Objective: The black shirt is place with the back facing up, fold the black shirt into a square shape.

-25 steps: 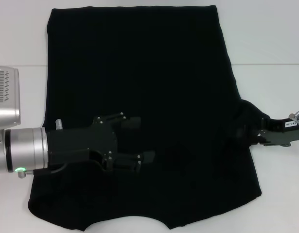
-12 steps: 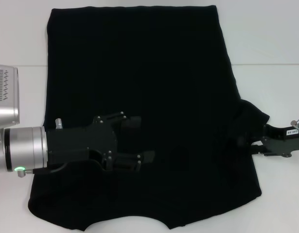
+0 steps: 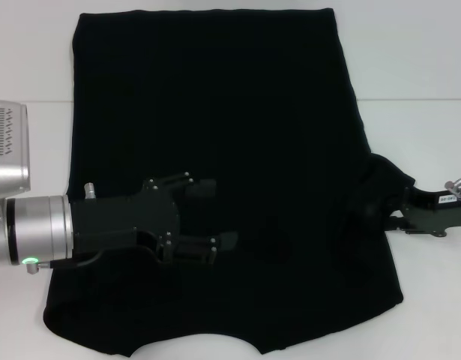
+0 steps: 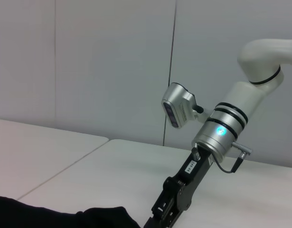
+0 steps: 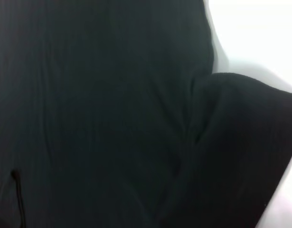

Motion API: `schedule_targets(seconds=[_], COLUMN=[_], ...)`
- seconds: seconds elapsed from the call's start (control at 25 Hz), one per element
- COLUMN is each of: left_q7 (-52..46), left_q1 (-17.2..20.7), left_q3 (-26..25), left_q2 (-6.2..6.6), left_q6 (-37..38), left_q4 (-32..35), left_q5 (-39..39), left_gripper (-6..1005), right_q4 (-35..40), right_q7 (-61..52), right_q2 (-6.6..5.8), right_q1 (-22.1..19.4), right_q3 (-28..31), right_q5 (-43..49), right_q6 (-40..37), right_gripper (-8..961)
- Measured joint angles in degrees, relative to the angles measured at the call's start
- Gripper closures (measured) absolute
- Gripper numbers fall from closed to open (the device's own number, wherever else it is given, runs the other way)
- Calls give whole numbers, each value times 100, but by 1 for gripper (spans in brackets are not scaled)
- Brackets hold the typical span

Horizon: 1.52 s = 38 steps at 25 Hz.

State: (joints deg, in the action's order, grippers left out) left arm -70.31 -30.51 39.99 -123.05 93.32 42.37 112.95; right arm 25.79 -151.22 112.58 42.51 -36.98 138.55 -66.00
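Black fabric fills the middle of the white table (image 3: pixel 425 67): the black shirt (image 3: pixel 237 135) lies spread flat, plain side up, its hem at the far edge and its neckline curve at the near edge. Over on the left, the left end effector (image 3: pixel 219 217) reaches in across the shirt's near left part, its two fingers (image 3: pixel 202 187) spread wide apart and holding nothing, held well above the cloth. On the right, the right end effector (image 3: pixel 406 210) sits at the shirt's right edge, right against the bunched sleeve (image 3: pixel 380 184); whether its fingers are closed on the cloth, I cannot tell, since dark fabric hides them. The right wrist view shows the sleeve fold lifted a little over the shirt body.
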Motion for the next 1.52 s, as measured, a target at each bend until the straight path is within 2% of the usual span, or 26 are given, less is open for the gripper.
schedule_targets(seconds=[0.28,0.48,0.72,0.8,1.2,1.36,1.52], left_q7=[37,50,52,53,51,51,52], left_q1=[19,26,28,28,21,34,44], left_q3=[-68,-78,-79,-80,-79,-78,-117], left_q2=[21,34,35,35,15,4,0], left_q6=[11,28,28,25,-5,-7,-8], left_q4=[4,7,7,2,-5,-18,-23], left_q5=[-2,-2,-2,-1,-2,-112,-141], left_gripper=[63,62,63,63,62,63,63], right_q4=[-143,-96,-77,-76,326,495,519], right_q7=[19,93,159,171,233,238,246], right_q2=[83,87,57,45,-45,-84,-52], right_q1=[55,41,-4,-14,-59,101,373], right_q3=[0,-2,-2,-3,-2,-15,-112], right_q5=[-54,-95,-153,-153,-153,-172,-171], right_q6=[281,280,242,241,102,45,56], right_gripper=[479,551,771,920,920,920,920])
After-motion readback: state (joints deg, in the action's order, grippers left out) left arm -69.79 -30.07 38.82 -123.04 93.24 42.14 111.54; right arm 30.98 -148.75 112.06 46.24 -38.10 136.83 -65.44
